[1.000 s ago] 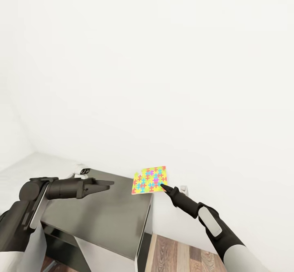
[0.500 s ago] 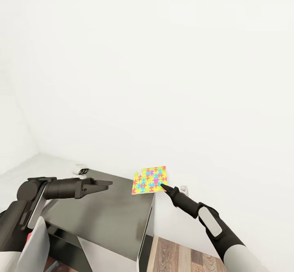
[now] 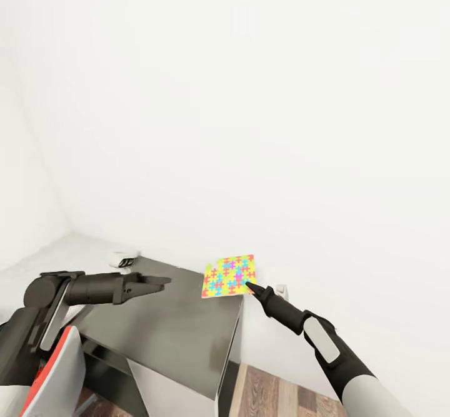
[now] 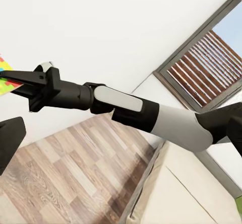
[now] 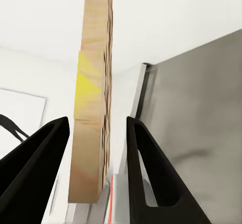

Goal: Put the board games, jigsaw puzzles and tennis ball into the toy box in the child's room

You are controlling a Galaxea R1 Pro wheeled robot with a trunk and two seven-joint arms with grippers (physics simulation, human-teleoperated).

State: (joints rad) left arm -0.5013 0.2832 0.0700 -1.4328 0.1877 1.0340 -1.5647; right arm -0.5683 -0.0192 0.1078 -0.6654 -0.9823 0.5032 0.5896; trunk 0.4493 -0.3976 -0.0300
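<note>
A jigsaw puzzle, a thin square of yellow, blue, pink and green pieces, hangs in the air over the right end of the table's dark grey corner section. My right gripper is shut on its lower right corner. The right wrist view has the puzzle edge-on between the two fingers. My left gripper is held level above the dark top, open and holding nothing. In the left wrist view, the puzzle's corner peeks in beside my right arm.
The small white object seen near the back of the dark top is the camera on my left wrist. A white panel with a red edge rises at the lower left. Wooden floor lies right of the table. The left wrist view has a slatted window and a cream surface.
The whole head view has shifted, so the camera moved: table and room corner slid right and the red-edged panel came in. Both arms and the puzzle kept their pose.
</note>
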